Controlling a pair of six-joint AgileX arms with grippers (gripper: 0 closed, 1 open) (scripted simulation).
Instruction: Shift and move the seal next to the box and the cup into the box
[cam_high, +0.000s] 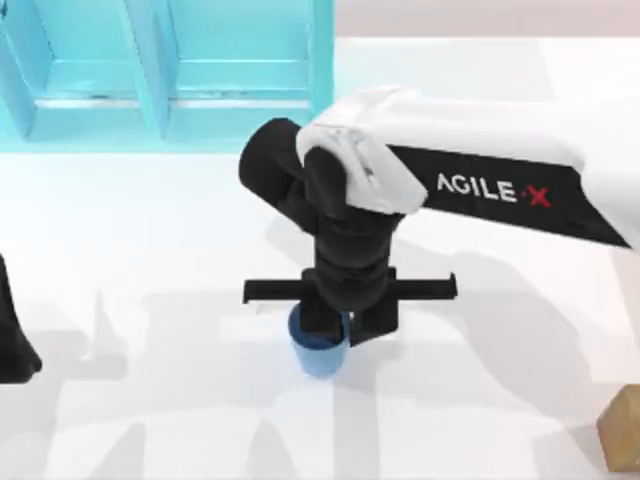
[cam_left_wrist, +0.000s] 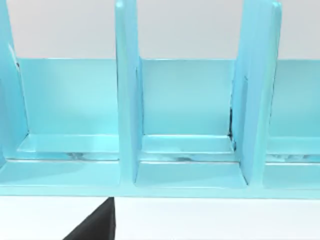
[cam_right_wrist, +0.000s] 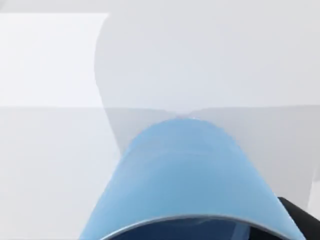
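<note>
Directly beneath the right gripper (cam_high: 335, 325) sits the cup (cam_high: 318, 352), upright on the white table (cam_high: 150, 260), its rim partly covered by the gripper's dark fingers; whether they pinch the rim or merely straddle it cannot be told. Close below the right wrist camera, the cup's blue wall (cam_right_wrist: 185, 175) curves away. Well off to the gripper's right, at the table's near right corner, lies the seal (cam_high: 622, 428). Behind and to the gripper's left stands the turquoise box (cam_high: 170, 70), its dividers (cam_left_wrist: 127, 100) upright. Far to the left, the left arm (cam_high: 12, 340) is parked
</note>
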